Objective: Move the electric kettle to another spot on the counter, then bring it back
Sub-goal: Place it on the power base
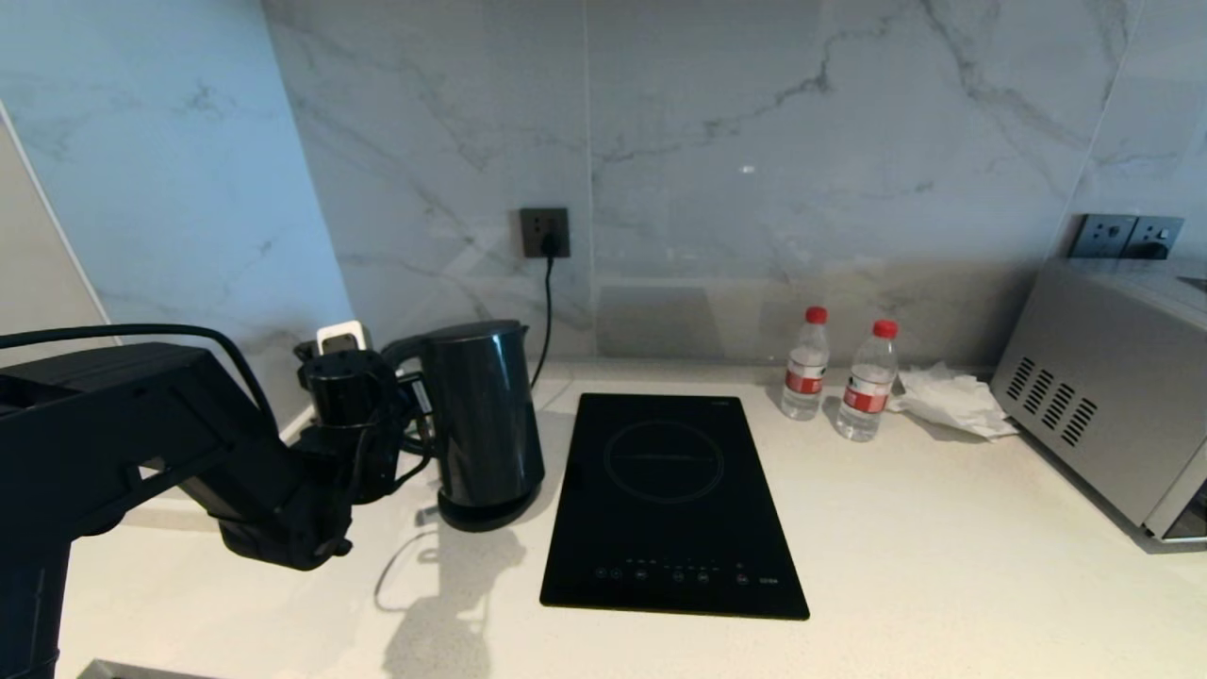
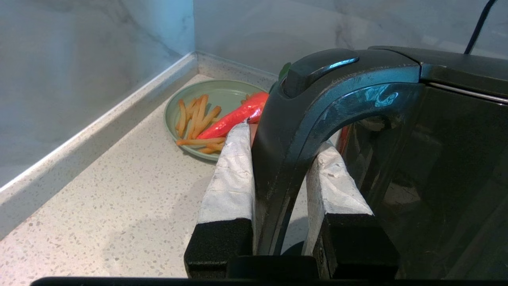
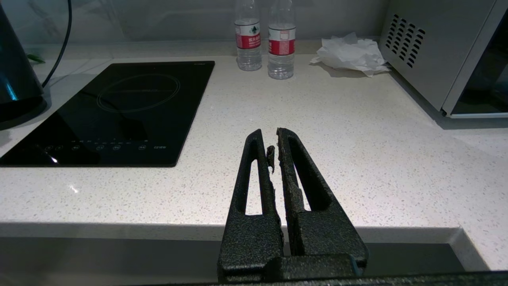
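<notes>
The electric kettle [image 1: 483, 415] is a tall glossy black jug standing upright over its round base disc [image 1: 490, 516], at the left of the counter [image 1: 896, 566] beside the hob. My left gripper [image 2: 283, 137] reaches in from the left and is shut on the kettle's loop handle [image 2: 293, 131]. Its white-wrapped fingers [image 2: 232, 174] press on both sides of the handle. In the head view the left wrist [image 1: 354, 415] hides those fingers. My right gripper [image 3: 271, 137] hangs shut and empty over the counter's front edge [image 3: 158, 230], away from the kettle.
A black induction hob [image 1: 669, 500] lies right of the kettle. Two water bottles [image 1: 837, 375], crumpled tissue [image 1: 952, 401] and a silver oven [image 1: 1113, 415] stand at the back right. A green plate of fries [image 2: 206, 115] sits in the corner behind the kettle. The base's cord [image 1: 405, 556] runs up to the wall socket.
</notes>
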{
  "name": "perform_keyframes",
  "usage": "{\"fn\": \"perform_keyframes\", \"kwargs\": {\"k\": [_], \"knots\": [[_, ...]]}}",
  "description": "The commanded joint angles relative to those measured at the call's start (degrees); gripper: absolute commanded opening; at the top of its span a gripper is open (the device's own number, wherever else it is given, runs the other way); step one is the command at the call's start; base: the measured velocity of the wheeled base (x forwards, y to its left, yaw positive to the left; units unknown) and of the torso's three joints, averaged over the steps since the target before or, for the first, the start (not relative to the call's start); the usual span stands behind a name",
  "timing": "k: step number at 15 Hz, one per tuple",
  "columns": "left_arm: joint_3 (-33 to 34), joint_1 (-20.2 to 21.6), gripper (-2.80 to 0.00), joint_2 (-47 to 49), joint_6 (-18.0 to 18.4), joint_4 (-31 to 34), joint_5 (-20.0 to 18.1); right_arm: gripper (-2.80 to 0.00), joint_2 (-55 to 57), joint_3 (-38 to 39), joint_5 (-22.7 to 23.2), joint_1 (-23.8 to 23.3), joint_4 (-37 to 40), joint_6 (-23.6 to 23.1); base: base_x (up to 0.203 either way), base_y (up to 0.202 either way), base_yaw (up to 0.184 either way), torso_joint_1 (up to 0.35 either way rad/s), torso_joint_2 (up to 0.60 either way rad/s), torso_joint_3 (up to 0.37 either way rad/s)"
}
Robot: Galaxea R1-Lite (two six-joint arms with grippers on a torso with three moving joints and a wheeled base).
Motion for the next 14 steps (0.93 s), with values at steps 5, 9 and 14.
{"fn": "perform_keyframes", "kwargs": {"k": [5, 9, 14], "knots": [[1.67, 0.73, -2.80, -0.13, -0.05, -0.38, -0.49, -2.80, 0.00, -0.01, 0.00, 0.00, -0.02, -0.04, 0.000, 0.000, 0.000, 0.000, 0.00, 0.000], [2.52, 0.65, -2.80, -0.93, -0.05, -0.40, -0.59, -2.80, 0.00, -0.01, 0.00, 0.00, -0.02, -0.04, 0.000, 0.000, 0.000, 0.000, 0.00, 0.000], [4.45, 0.27, -2.80, -3.46, -0.05, -1.18, -0.86, -2.80, 0.00, -0.01, 0.00, 0.00, -0.02, -0.04, 0.000, 0.000, 0.000, 0.000, 0.00, 0.000]]}}
